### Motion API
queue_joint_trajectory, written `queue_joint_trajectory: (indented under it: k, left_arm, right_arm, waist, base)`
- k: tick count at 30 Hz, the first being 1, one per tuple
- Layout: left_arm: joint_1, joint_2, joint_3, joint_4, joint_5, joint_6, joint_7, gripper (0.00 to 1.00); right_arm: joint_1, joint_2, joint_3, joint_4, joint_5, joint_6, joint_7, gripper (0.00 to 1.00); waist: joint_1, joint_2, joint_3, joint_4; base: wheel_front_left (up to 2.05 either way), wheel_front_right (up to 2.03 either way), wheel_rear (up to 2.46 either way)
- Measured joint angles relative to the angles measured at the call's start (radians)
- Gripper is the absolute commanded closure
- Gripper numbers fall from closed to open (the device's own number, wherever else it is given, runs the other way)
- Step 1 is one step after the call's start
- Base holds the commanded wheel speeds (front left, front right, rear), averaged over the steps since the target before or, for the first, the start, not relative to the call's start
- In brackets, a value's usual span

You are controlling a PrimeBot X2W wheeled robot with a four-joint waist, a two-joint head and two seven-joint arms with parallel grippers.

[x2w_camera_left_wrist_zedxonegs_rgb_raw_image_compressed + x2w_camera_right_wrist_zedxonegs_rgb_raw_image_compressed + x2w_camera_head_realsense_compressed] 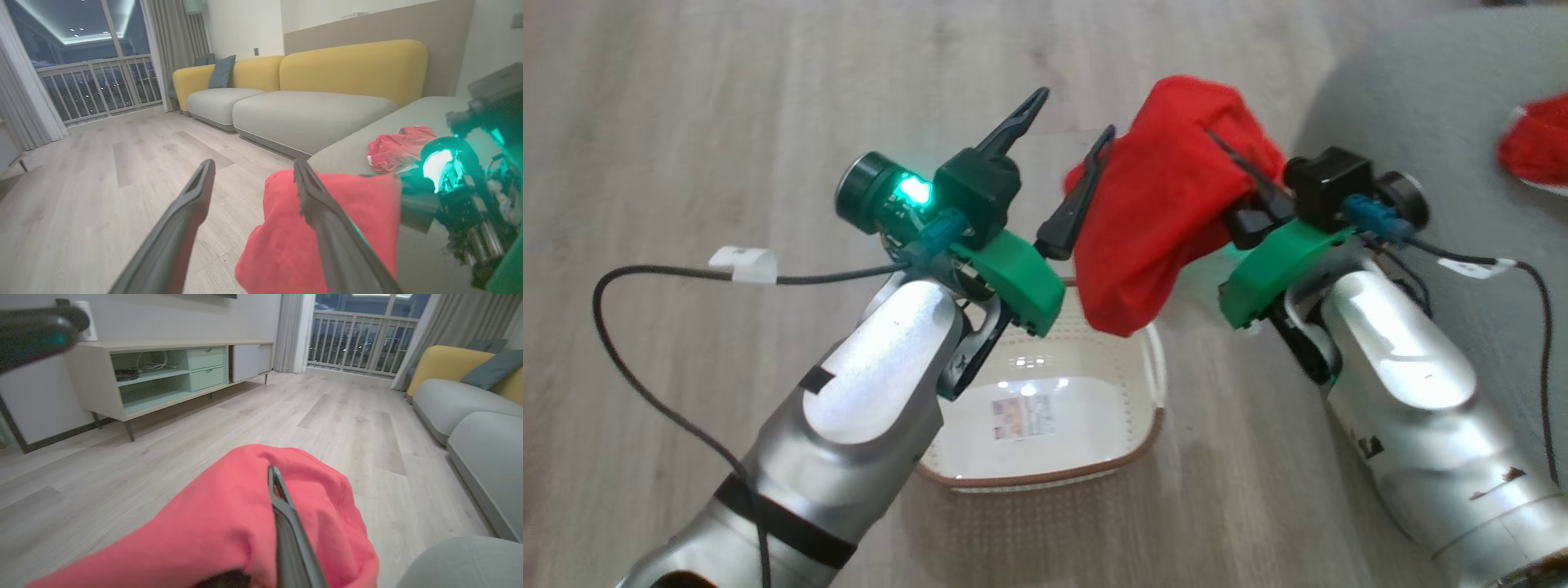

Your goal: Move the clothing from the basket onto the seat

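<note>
A red garment [1168,204] hangs above the basket's far right corner, with my right gripper [1225,151] shut on it. In the right wrist view the garment [220,522] drapes over that gripper [271,473], and one dark finger [286,522] shows. My left gripper [1066,135] is open just left of the cloth, nothing between its fingers [184,216]. The cream basket [1054,478] stands on the floor below, with only its label sticker [1023,416] inside. A second red garment [1535,147] with white trim lies on the grey-green seat [1421,106].
Pale wood floor [686,122] surrounds the basket. A yellow-backed sofa [347,69] runs beyond the seat, and a low cabinet [163,375] lines the opposite wall. Black cables [645,384] loop from both wrists.
</note>
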State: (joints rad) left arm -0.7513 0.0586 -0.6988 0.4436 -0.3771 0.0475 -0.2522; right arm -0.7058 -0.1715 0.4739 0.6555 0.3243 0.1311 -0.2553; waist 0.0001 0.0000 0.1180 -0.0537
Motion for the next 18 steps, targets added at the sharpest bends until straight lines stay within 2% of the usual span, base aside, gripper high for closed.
queue_joint_trajectory:
  k: [18]
  left_arm:
    - [0.059,0.018,0.06,0.026,0.044,-0.01,0.0,0.0]
  right_arm:
    - [0.085,-0.038,-0.134,-0.12,-0.026,0.0,0.0,1.0]
  waist:
    - [0.0,0.0,0.021,-0.371]
  base:
    - [0.0,0.0,0.0]
